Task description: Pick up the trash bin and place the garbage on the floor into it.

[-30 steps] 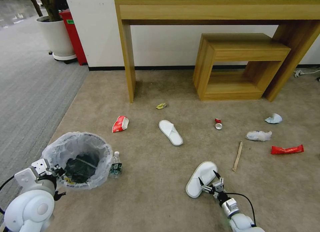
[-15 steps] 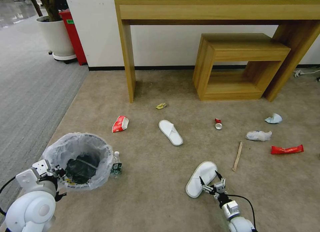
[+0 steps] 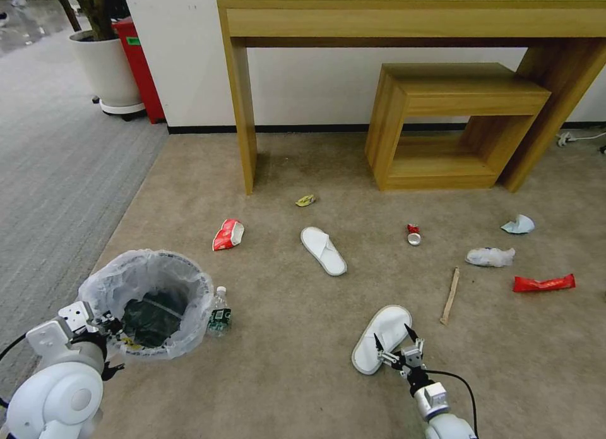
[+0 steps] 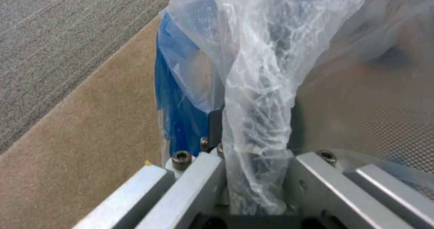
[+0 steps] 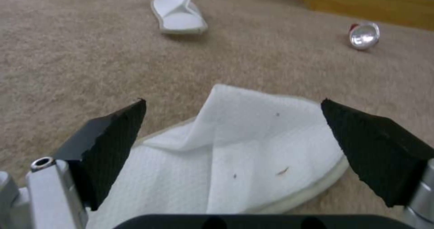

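Beige carpet gives you lots of open floor around the near slipper, with the grey striped carpet's edge well off past the bin. Your right claw is spread wide, its black fingers on either side of that slipper's toe end, just short of closing on it. Your left claw is pinched on the bin rim, bag plastic squeezed between the jaws. Beyond the slipper you've got a wooden stick, a second slipper and a can; a bottle leans beside the bin. Nothing blocks the slipper.
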Controlling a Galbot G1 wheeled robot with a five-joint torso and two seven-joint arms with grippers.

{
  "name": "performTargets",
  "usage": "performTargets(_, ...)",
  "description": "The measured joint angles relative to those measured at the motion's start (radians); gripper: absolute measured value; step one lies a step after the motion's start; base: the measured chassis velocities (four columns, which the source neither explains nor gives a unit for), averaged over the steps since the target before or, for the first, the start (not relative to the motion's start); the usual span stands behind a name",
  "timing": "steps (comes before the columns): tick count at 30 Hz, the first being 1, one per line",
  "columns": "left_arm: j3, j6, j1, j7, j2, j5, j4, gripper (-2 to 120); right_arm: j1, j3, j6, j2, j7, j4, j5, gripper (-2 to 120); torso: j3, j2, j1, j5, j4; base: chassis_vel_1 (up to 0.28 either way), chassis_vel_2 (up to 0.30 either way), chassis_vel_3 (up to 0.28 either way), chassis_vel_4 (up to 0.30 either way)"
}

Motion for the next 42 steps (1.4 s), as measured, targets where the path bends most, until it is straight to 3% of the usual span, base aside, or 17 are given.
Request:
performTargets(22, 0.018, -0.008, -0.023, 0.016, 0.041, -0.023, 0.043, 0, -0.007, 0.048, -0.039, 0.1, 0.082, -0.039, -0.028, 97, 0.0, 0.0, 0.0, -0.0009, 0.0, 0.0, 0.0, 0.0, 0.0)
performTargets(42, 0.02, -0.016, -0.025, 0.022, 0.043, -0.025, 0.053, 0, 0.056, 0.024, -0.051, 0.115, 0.106, -0.104, -0.029, 97, 0.0, 0.0, 0.0, 0.0005, -0.0001, 0.0, 0.0, 0.0, 0.0)
